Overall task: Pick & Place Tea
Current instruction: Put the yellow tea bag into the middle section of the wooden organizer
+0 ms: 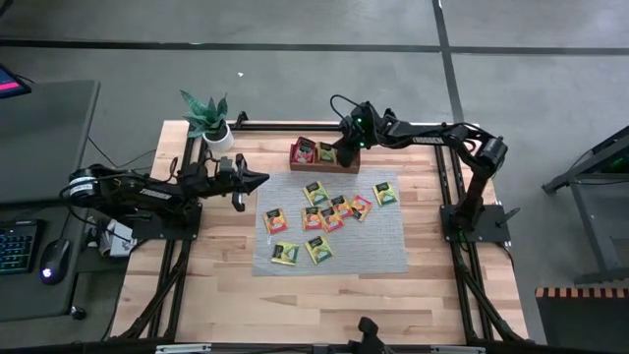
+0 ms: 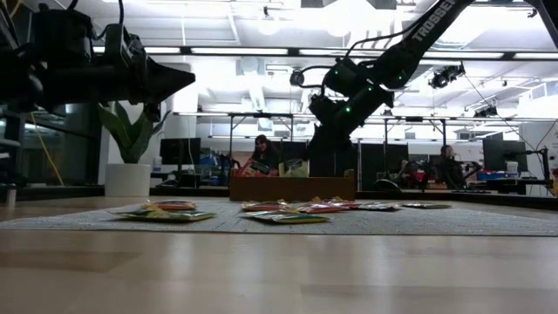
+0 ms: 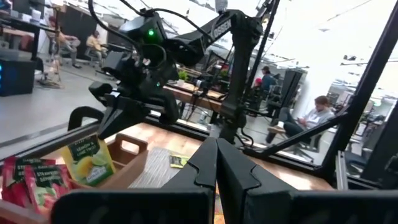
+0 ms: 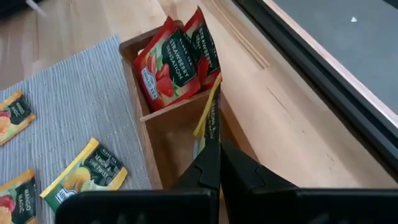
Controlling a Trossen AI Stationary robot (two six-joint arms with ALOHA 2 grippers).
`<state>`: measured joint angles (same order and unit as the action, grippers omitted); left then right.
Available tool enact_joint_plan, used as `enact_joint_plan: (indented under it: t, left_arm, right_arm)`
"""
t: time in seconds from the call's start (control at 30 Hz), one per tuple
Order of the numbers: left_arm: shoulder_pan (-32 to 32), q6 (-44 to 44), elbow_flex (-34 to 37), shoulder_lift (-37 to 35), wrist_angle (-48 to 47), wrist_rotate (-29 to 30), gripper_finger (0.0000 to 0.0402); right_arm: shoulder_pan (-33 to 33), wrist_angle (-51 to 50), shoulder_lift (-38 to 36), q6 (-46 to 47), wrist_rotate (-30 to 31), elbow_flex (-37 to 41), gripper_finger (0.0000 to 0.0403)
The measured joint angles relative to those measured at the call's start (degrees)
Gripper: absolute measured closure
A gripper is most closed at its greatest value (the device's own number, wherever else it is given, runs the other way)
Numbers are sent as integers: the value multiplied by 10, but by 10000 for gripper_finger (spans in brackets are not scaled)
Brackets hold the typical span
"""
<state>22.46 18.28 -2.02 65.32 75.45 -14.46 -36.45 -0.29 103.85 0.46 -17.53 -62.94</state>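
Sachets (image 1: pixel 324 218) lie loose on the mat (image 1: pixel 383 246); right pincer (image 4: pixel 216 144), pinched on a yellow sachet (image 4: pixel 210 118), should lower it squarely into the tray's (image 1: pixel 349 167) middle compartment. Left pincer (image 1: pixel 257 180) waits shut, empty.

Grey floor (image 1: pixel 295 25) crossed by dark seams; ceiling strip lights (image 2: pixel 253 51) (bright), people seated at desks (image 2: pixel 453 179) beyond.

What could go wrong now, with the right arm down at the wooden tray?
The right gripper, jaws shut on a yellow sachet, sits low in the tray's middle compartment beside the divider. Lifting out at an angle might nudge the divider or drag the tray across the table.

The red sachets in the next compartment lean upright just past that divider; a jolt could tip them.

If released edge-on, the yellow sachet may jam against the wall instead of settling.
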Motion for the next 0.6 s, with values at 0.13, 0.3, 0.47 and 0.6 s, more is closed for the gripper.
enact_joint_plan:
  t: [0.13,0.3,0.47,0.6]
  left_arm:
    - [-10,0,0,0,0,-2,402]
    - [-38,-4,0,0,4,16,402]
    - [-61,-14,0,0,5,47,402]
    - [-65,-14,0,0,11,58,402]
  right_arm:
    - [0,-10,0,-4,0,0,403]
    - [0,-14,0,-4,-4,0,403]
    - [0,-12,0,-4,-20,0,402]
    - [0,-12,0,-4,-23,0,402]
